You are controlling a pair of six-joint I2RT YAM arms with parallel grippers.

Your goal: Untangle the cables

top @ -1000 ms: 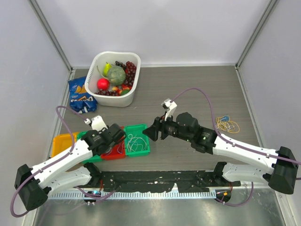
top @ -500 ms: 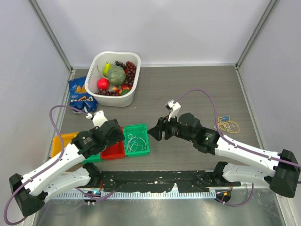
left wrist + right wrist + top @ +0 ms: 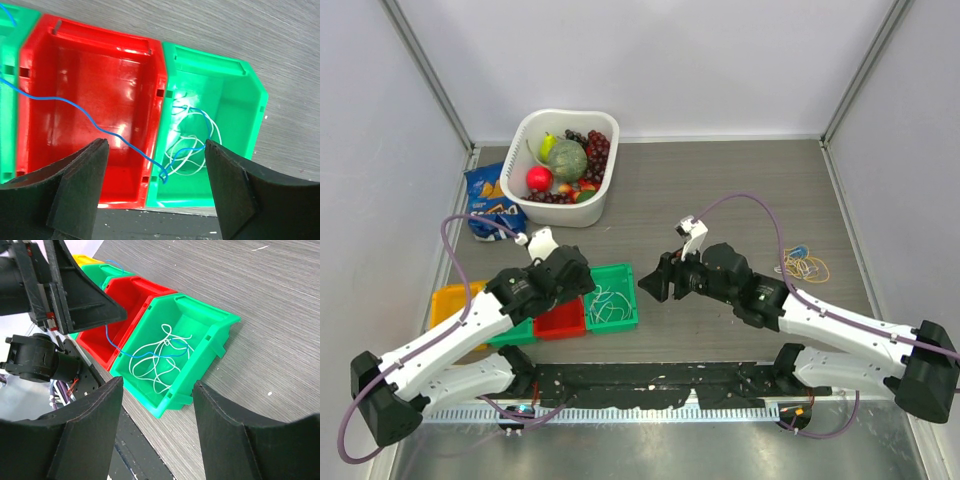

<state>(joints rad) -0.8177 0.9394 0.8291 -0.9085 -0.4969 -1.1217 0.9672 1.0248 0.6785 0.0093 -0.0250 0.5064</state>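
Two grippers spread, empty: left gripper (image 3: 156,150) over, right gripper (image 3: 157,385) beside green bin (image 3: 240,105), left-front bench edge. Blue cable (image 3: 120,140) loops through white cables (image 3: 162,347) there; blind pull risks tightening knot, dragging bin.

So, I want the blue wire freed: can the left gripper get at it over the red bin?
Probably yes. The left gripper hangs open above the red bin, and the blue wire crosses it uncovered. Its end loops through the white wires in the green bin and may snag.
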